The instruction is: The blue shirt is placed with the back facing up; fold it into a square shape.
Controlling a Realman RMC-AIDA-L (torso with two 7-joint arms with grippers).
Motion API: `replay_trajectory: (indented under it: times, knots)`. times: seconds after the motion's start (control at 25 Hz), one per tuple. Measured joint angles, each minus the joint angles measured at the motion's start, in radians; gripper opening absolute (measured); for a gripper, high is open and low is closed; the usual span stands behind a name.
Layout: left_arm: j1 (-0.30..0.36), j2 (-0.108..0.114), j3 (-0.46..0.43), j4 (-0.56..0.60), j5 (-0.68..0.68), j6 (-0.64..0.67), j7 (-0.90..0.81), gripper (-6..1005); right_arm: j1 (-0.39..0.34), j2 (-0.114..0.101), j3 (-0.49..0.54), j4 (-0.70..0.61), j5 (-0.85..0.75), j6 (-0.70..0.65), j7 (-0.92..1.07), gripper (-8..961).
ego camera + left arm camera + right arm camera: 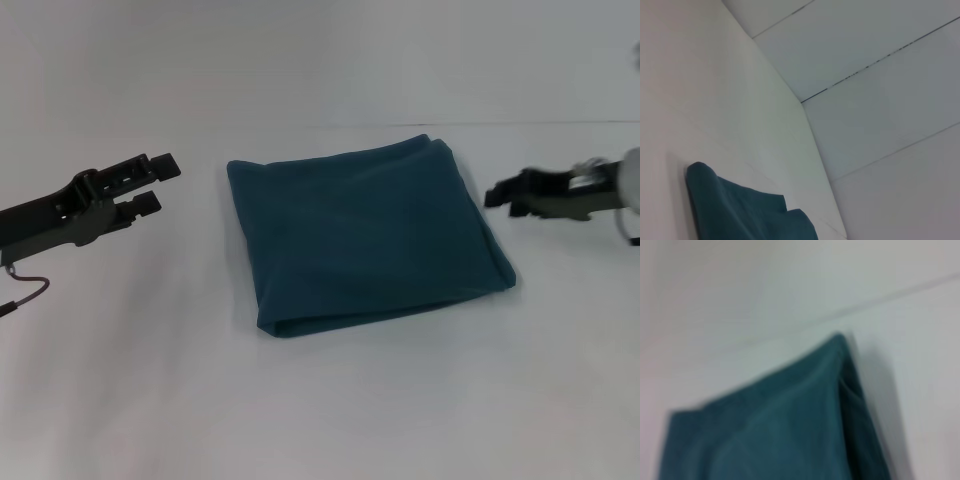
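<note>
Currently, status: fold looks complete or nearly so; the square is slightly skewed.
Blue shirt (365,235): lies flat in the middle of the white surface (320,420), folded into a roughly square packet; plain side up, no lettering visible.
Layers: a doubled edge shows along the near side, with loose corners at the far right.
Left end effector (155,185): hovers off the shirt's left edge, well apart from the cloth; its 2 fingers stand wide apart and hold nothing.
Right end effector (497,196): just beside the shirt's right edge, not touching as far as I can see; blurred, so I cannot tell how its fingers stand.
Wrist views: each shows only a corner of the teal fabric against the surface.
Handling (judgement): soft, light, limp knit; stacked layers will likely slide and sag if lifted by 1 point.
Grip site (judgement): pinch all layers at a corner or along the folded near edge, 1 end effector per side.
</note>
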Motion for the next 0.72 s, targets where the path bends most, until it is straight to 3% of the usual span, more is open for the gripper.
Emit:
replay_trajectory:
  times: [0.08,0.24,0.44,0.72]
  knots:
    - [0.000,0.002,-0.003,0.002,0.001,0.000,0.003,859,-0.056,0.000,0.069,-0.065,0.100,-0.096,-0.074,416]
    - [0.002,0.011,-0.026,0.007,0.002,0.018,0.040,859,-0.149,-0.009,0.167,-0.078,0.391,-0.317,-0.271,505]
    - [-0.009,0.022,-0.082,0.000,-0.009,0.078,0.132,859,-0.215,-0.004,0.191,-0.024,0.680,-0.549,-0.528,616]
    - [-0.013,0.020,-0.085,-0.023,-0.117,0.148,0.216,860,-0.246,0.022,0.205,0.020,0.743,-0.629,-0.665,686]
